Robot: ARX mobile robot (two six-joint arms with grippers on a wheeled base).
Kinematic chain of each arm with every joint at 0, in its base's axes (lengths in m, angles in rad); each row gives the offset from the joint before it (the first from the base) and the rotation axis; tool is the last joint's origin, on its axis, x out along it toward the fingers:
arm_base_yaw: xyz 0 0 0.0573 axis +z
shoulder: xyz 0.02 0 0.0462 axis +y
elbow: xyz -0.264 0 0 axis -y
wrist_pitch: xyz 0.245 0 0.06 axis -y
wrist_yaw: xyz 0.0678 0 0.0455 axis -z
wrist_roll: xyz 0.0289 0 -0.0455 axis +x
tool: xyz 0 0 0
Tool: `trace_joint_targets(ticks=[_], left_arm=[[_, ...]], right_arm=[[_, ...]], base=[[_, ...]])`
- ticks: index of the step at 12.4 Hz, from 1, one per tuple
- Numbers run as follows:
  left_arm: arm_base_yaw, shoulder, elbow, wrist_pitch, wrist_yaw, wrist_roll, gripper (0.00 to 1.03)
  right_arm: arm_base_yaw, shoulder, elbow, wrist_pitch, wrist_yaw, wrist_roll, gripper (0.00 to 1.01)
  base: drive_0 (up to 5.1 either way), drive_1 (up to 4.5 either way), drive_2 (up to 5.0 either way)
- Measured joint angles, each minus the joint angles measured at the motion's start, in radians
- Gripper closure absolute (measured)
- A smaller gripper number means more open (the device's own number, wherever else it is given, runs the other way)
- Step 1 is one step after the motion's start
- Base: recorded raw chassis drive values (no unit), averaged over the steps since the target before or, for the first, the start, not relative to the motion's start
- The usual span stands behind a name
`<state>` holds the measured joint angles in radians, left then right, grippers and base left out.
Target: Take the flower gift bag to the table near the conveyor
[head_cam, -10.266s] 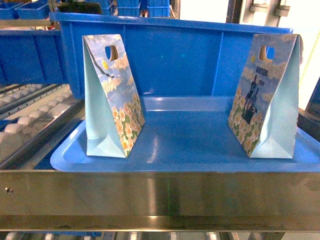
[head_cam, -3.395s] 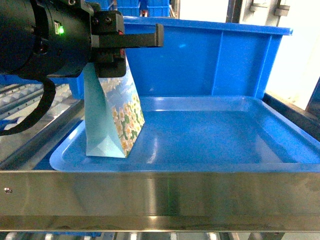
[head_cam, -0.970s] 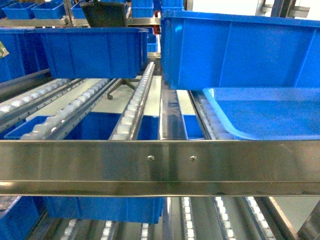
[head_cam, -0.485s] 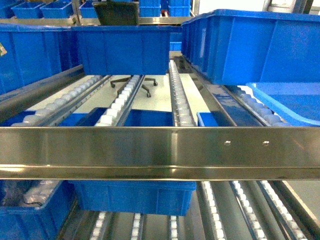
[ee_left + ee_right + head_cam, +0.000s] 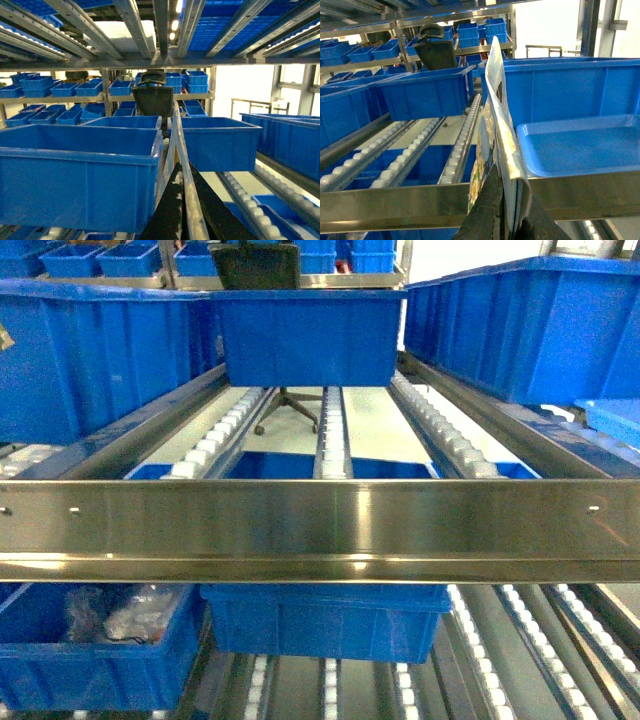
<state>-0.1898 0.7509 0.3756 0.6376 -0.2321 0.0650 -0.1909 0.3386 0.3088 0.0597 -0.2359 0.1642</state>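
Bags held at both claws, in front of the conveyor.

In the right wrist view, the right claw (image 5: 506,220) is seen closed on a flower bag (image 5: 496,135), held edge-on and upright; a blue tray (image 5: 580,145) lies just right of it, blue bins (image 5: 427,92) behind. In the left wrist view, the left claw (image 5: 186,220) is seen clamped on a thin bag edge (image 5: 187,185), bins (image 5: 75,175) to either side. The conveyor (image 5: 330,430) with its steel rail (image 5: 320,530) fills the head view. No claw is shown there.
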Motion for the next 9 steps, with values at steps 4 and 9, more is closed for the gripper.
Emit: trace_joint_targets(ticks=[4,9], left_arm=[[0.000,0.000,0.000,-0.001,0.000,0.000,1.01],[0.000,0.001,0.000,-0.001,0.000,0.000,1.01]], right_arm=[[0.000,0.002,0.000,-0.001,0.000,0.000,0.99],[0.000,0.002,0.000,0.000,0.000,0.000,0.99]], base=[[-5.0,2.35,2.4],[-5.0,2.39,2.4]])
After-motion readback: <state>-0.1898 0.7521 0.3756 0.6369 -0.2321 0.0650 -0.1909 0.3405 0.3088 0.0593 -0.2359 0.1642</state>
